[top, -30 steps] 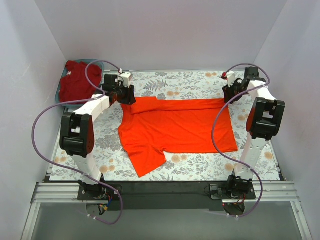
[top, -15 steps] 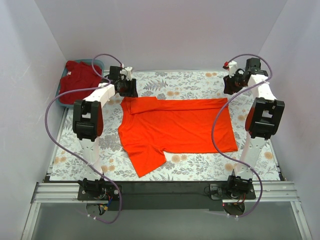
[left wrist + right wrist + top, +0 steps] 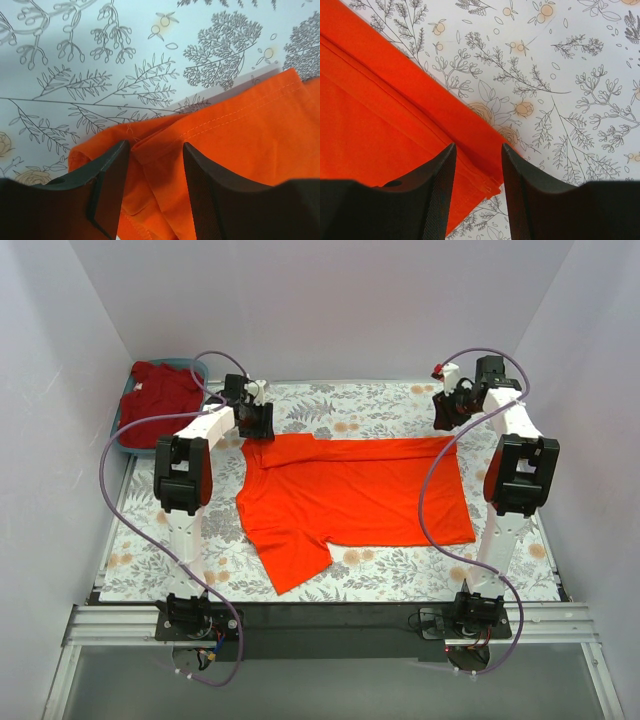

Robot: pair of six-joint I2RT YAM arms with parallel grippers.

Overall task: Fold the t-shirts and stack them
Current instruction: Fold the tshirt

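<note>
Starting far left in the overhead: crimson t-shirt (image 3: 155, 400) dumped in a crumpled heap in the blue bin (image 3: 123, 444), on the far-left corner of the table (image 3: 350, 405). Only visible from up top, not caught by either wrist cam.

Next over, left end effector (image 3: 258, 426) sitting at the far-left corner of the orange-red t-shirt (image 3: 350, 495). No way to read the jaws from overhead, but sorted out by the left wrist cam: spread apart, dark fingers (image 3: 107, 187) straddling a small raised fold at the cloth's edge, with a stitched hem line running off to the right. Can't tell whether actually touching the fabric.

Middle of the table: same orange-red t-shirt lying flat and turned sideways. Looks folded over along the far edge, with just one sleeve sticking out toward the near-left. Mostly smooth, a few creases near the left end.

Over on the right, right end effector (image 3: 443, 412) hanging over the shirt's far-right corner. Again no clue from overhead. Up close in the right wrist cam: jaws wide apart, fingers (image 3: 435, 195) either side of the hem corner, a doubled edge with a seam line, floral table print beyond. Nothing pinched.
</note>
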